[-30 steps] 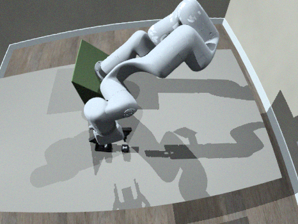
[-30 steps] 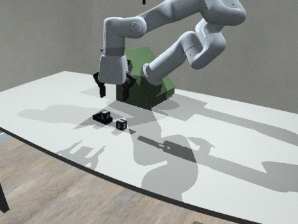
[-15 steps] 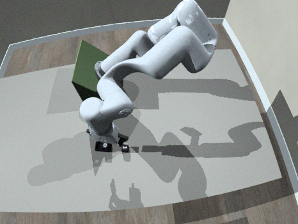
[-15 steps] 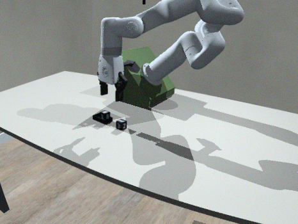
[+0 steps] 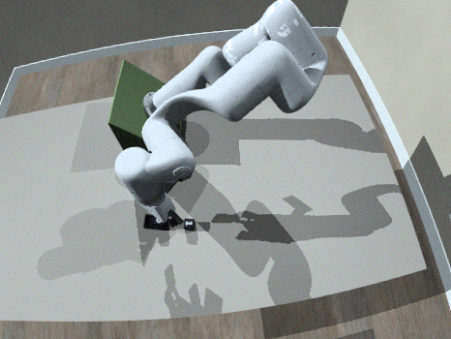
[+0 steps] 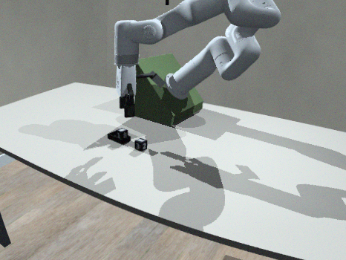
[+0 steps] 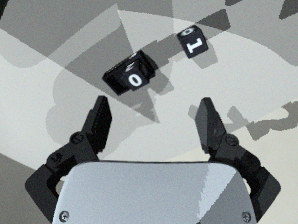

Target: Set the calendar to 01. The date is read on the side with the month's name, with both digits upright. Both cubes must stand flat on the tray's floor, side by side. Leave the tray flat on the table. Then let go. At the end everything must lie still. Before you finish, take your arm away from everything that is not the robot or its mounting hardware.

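Before seating the loose cube (image 5: 189, 224) (image 6: 140, 144) (image 7: 193, 44) in the tray (image 5: 150, 224) (image 6: 114, 138) (image 7: 113, 80), apparently next: gripper (image 5: 173, 221) (image 6: 128, 111) (image 7: 154, 107), wide, empty; needs lining up, then lowering.

White table (image 5: 339, 194) (image 6: 122, 178) (image 7: 250, 85): black tray (image 5: 151, 223) (image 6: 113, 137) (image 7: 111, 80) and, just beside it, black cube (image 5: 189, 224) (image 6: 140, 144) (image 7: 194, 44) rest directly on top; green block (image 5: 133, 99) (image 6: 152, 98) stands farther back.
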Controlling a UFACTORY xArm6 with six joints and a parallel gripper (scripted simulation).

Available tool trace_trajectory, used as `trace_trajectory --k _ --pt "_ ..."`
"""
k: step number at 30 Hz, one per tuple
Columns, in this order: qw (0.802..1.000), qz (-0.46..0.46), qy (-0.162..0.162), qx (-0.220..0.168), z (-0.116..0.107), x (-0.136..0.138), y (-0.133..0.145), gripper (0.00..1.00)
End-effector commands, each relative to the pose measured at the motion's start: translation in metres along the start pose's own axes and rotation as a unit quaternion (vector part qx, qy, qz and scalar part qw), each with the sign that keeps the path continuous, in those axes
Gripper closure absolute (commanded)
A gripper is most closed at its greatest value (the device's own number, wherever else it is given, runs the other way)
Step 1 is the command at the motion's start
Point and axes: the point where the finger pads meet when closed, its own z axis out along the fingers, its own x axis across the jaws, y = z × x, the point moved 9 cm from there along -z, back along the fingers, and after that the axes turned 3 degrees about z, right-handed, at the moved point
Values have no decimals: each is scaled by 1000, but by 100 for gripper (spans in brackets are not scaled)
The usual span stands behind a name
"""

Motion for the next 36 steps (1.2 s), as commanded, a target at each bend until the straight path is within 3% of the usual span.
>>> trace_trajectory --k 1,10,13,22,27,36 --pt "996 86 -3 0 -1 -3 3 0" --pt "972 233 -3 0 0 -11 8 0" --pt "972 236 -3 0 0 -11 8 0" --pt "917 400 -2 0 0 -20 13 0" --pt "892 452 -2 0 0 -23 14 0" --pt "877 480 -2 0 1 -24 15 0"
